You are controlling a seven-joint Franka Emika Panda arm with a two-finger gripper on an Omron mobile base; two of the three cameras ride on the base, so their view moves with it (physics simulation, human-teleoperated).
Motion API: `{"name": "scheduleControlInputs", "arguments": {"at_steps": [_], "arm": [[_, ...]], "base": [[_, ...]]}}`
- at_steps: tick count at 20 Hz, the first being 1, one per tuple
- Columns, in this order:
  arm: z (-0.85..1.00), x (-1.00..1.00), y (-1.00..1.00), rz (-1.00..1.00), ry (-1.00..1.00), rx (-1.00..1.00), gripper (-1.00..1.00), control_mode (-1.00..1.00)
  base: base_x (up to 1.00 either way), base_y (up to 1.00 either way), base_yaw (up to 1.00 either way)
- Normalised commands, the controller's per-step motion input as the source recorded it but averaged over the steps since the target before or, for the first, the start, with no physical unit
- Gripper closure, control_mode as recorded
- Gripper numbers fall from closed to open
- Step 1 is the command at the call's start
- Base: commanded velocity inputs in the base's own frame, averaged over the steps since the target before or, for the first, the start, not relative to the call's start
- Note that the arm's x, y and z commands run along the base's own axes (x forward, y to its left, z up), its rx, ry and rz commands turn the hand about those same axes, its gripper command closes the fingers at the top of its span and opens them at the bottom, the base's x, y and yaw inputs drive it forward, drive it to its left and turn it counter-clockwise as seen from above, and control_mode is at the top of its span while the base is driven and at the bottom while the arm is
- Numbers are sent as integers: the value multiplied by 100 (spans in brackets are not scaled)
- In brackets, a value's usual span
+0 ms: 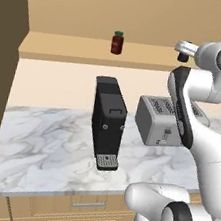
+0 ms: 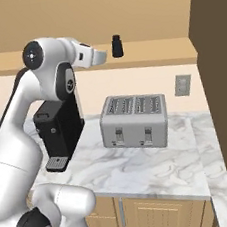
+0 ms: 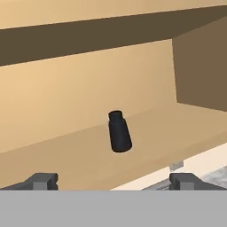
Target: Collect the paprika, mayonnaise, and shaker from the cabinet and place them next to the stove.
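The paprika point(image 1: 117, 42), a dark red jar with a green cap, stands upright on the shelf of the open cabinet point(image 1: 66, 50). Further right on the same shelf stands the shaker point(image 2: 117, 46), a small black bottle point(image 3: 119, 131); in the left base view the arm half hides it. My gripper point(image 3: 114, 181) is raised to shelf height and points at the shaker from a short way off. It is open, with nothing between its fingertips point(image 3: 42, 181). The mayonnaise and the stove are out of view.
On the marble counter point(image 1: 41, 142) below the shelf stand a black coffee machine point(image 1: 107, 119) and a silver toaster point(image 2: 134, 120). Open cabinet doors hang at the left point(image 1: 3, 65) and at the right point(image 2: 221, 72). A wall outlet point(image 2: 182, 85) sits behind the toaster.
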Motion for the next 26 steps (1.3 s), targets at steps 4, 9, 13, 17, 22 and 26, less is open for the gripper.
{"name": "scheduleControlInputs", "arguments": {"at_steps": [4, 9, 13, 17, 22, 26], "arm": [[13, 49, 0, 0, 12, -6, -100, -100], [2, 58, -3, 0, 10, -7, -100, -100], [-1, 46, -17, 0, 5, -2, -100, -100], [-11, 37, -33, 1, 0, 3, -100, -100], [-14, 34, -26, 0, 1, 1, -100, -100], [-26, 25, -11, 0, 2, 0, -100, -100]], "base": [[0, 0, 0], [0, 0, 0], [0, 0, 0], [0, 0, 0], [0, 0, 0], [0, 0, 0]]}}
